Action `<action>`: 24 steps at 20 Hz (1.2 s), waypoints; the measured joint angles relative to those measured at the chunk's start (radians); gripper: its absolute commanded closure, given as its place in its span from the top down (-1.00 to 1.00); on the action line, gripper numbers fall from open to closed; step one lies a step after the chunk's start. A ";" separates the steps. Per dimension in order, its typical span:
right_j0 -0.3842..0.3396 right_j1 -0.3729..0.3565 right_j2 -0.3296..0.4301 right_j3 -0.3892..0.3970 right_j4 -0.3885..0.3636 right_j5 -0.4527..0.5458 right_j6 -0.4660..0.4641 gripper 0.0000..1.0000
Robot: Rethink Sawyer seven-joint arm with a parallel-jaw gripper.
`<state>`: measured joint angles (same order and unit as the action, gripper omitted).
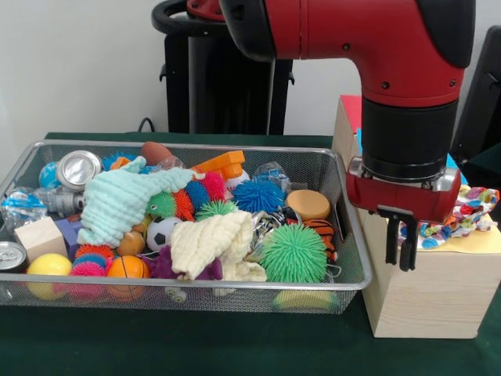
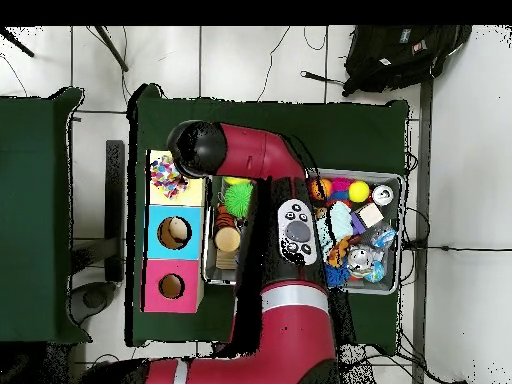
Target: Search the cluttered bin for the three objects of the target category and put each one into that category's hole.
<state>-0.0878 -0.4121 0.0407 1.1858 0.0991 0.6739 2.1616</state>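
A wire mesh bin (image 1: 344, 235) holds a jumble of toys. On top lie a mint-green cloth (image 1: 125, 200) and a cream cloth (image 1: 211, 244). To its right stands a wooden box (image 1: 427, 298) with yellow (image 2: 190, 192), blue (image 2: 173, 232) and pink (image 2: 171, 286) sections. A colourful patterned cloth (image 1: 463, 213) (image 2: 166, 178) lies bunched on the yellow section. My gripper (image 1: 399, 249) hangs at the box's near left corner, just left of that cloth, fingers close together and holding nothing. The arm hides it in the overhead view.
The bin also holds spiky balls in green (image 1: 293, 252) and blue (image 1: 258, 196), a small football (image 1: 160, 233), a yellow ball (image 1: 48, 266), cans (image 1: 78, 168), a wooden block (image 1: 39, 237) and an orange disc (image 1: 308, 204). The blue and pink sections each show a round hole.
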 measured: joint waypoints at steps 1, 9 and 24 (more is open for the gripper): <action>0.002 0.000 0.000 0.004 0.000 -0.005 0.000 -1.00; 0.019 -0.008 -0.001 0.051 0.000 -0.079 0.000 -1.00; 0.040 -0.091 -0.006 0.133 0.001 -0.118 0.000 -1.00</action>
<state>-0.0479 -0.5028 0.0350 1.3191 0.1001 0.5559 2.1616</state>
